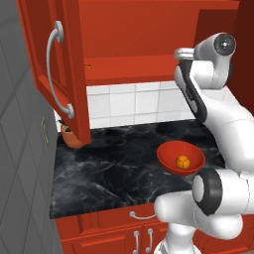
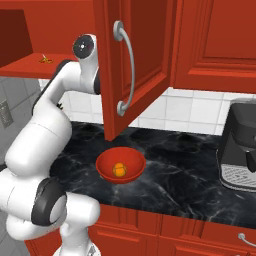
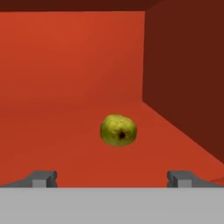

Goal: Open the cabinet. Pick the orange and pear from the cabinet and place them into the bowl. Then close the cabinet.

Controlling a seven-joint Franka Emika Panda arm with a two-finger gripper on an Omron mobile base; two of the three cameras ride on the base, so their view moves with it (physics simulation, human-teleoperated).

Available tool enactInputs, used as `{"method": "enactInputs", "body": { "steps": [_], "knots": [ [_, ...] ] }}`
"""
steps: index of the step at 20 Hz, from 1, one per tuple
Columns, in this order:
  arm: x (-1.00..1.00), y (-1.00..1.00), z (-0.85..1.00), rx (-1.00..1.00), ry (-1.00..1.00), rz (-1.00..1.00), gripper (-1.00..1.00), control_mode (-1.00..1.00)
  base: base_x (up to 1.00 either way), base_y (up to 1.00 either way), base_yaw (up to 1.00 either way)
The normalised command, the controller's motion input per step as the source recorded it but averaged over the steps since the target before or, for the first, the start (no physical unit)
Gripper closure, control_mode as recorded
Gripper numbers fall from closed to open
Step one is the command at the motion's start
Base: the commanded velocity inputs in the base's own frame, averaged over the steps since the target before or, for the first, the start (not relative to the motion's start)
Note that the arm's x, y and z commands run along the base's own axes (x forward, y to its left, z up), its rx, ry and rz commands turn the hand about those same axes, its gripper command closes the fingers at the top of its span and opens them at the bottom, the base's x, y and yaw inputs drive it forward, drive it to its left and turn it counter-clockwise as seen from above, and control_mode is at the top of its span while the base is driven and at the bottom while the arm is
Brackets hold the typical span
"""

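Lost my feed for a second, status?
Gripper open, empty, aimed at pear inside open cabinet. Orange in bowl. Nothing between fingers and pear.

One orange [image 1: 183,161], one pear [image 3: 118,130], one bowl [image 1: 168,159], one coffee machine [image 2: 239,145].

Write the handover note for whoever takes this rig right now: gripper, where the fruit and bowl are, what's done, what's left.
Gripper: open, empty, inside the cabinet, aimed at the pear, which lies on the shelf ahead between the fingertip lines, not yet touched.
Cabinet: both doors swung open.
Orange: already in the bowl, which sits on the black counter below the cabinet.
Done: cabinet opened, orange placed.
Left: advance and close on the pear, carry it to the bowl, then shut both doors.
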Motion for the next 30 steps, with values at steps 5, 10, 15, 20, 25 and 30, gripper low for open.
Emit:
{"method": "enactInputs", "body": {
  "steps": [5,10,15,20,25,30],
  "knots": [
    [0.49,-0.07,-0.02,0.0,0.04,0.01,-1.0,-1.0,0.0,0.0,0.0],
    [0.18,-0.05,0.0,0.0,0.12,0.01,-1.0,-1.0,0.0,0.0,0.0],
    [0.19,0.0,-0.03,-0.01,0.06,0.0,-1.0,-1.0,0.0,0.0,0.0],
    [0.1,0.0,-0.01,0.0,0.0,0.0,-1.0,-1.0,0.0,0.0,0.0],
    [0.05,-0.09,-0.12,0.0,-0.01,0.0,-1.0,-1.0,0.0,0.0,0.0],
    [0.12,-0.23,-0.17,0.0,0.0,0.01,-1.0,-1.0,0.0,0.0,0.0]
  ]
}}
